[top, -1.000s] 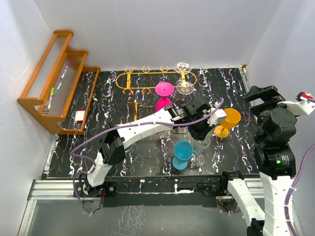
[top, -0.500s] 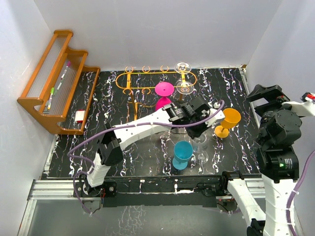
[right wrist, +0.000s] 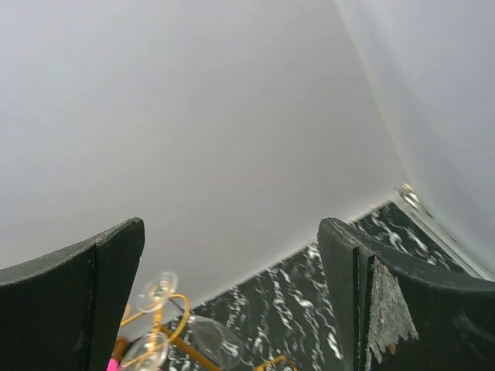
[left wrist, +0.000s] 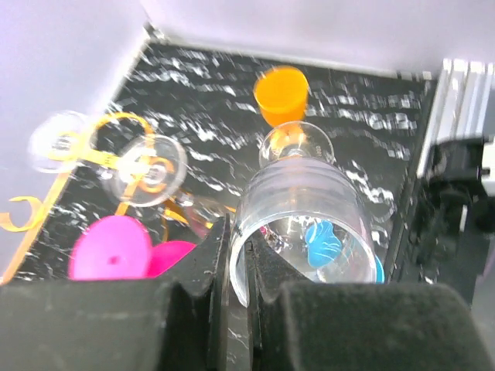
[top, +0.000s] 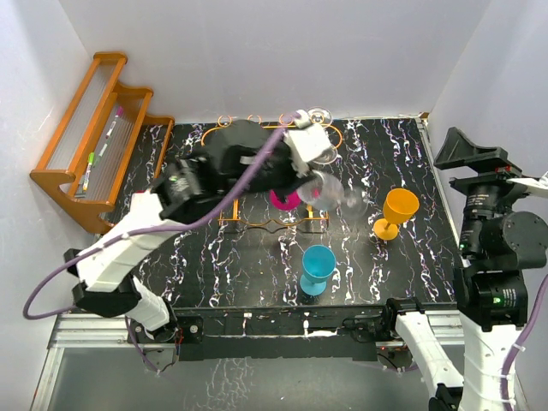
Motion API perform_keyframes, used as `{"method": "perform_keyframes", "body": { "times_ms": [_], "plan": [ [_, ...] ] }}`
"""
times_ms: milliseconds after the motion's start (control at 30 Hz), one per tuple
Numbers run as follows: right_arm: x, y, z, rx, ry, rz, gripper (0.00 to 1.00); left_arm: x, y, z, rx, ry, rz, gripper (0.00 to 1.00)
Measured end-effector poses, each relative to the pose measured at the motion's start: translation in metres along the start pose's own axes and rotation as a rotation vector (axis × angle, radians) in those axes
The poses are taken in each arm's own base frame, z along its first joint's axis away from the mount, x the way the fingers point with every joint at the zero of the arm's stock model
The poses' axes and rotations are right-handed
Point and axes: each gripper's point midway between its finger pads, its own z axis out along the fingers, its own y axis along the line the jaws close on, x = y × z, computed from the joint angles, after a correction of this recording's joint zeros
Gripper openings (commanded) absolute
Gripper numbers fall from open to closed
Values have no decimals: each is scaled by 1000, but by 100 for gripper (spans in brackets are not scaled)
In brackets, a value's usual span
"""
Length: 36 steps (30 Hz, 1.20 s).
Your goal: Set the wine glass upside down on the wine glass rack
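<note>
- Left gripper (left wrist: 236, 259) is clamped shut on the wine glass (left wrist: 302, 220). We see the rim wall pinched between its two fingers (left wrist: 207, 267).
- The wine glass is clear and tipped on its side. The bowl mouth faces the wrist and the stem and foot point away.
- From the top view, the left gripper (top: 308, 178) holds the wine glass (top: 338, 195) up off the table (top: 214, 257). It sits just beside the right part of the wine glass rack (top: 257, 221) and is not on the rack.
- The wine glass rack (left wrist: 35, 220) is gold wire, partly hidden under the left arm.
- A pink glass (left wrist: 116, 247) hangs upside down on the rack, and a clear glass (left wrist: 147, 166) is on it just beside.
- An orange glass (top: 396, 212) stands upright on the table, right of the held glass.
- A blue glass (top: 318, 267) stands upright nearer the bases.
- Right gripper (right wrist: 232, 232) has its jaws spread wide with nothing between them. It is raised at the right side and faces the back wall.
- A wooden rack (top: 94, 145) sits far left, well apart.
</note>
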Motion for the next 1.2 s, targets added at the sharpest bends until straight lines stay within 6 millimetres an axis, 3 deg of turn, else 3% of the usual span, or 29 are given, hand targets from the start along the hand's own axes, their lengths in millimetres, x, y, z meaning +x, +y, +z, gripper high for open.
{"method": "perform_keyframes", "body": {
  "times_ms": [133,300,400,633,867,1000,1133,1200],
  "plan": [
    [-22,40,-7,-192,-43,43,98,-42,45,-48,-111,-160,-58,0],
    [-38,135,-32,-695,-22,159,95,-66,120,-106,-334,-308,-195,0],
    [-37,177,-55,-1012,7,280,96,-75,137,-133,-406,-382,-245,0],
    [-9,195,-84,-1297,155,360,97,-92,134,-175,-440,-590,-290,0],
    [-14,203,-99,-1415,211,421,96,-85,132,-183,-470,-822,-165,0],
    [-15,207,-95,-1429,246,476,94,-83,153,-196,-539,-924,-85,0],
    [-7,215,-87,-1405,314,549,92,-52,184,-229,-702,-971,-21,0],
    [0,222,-83,-1383,354,588,91,-45,186,-245,-749,-992,14,0]
  ]
}}
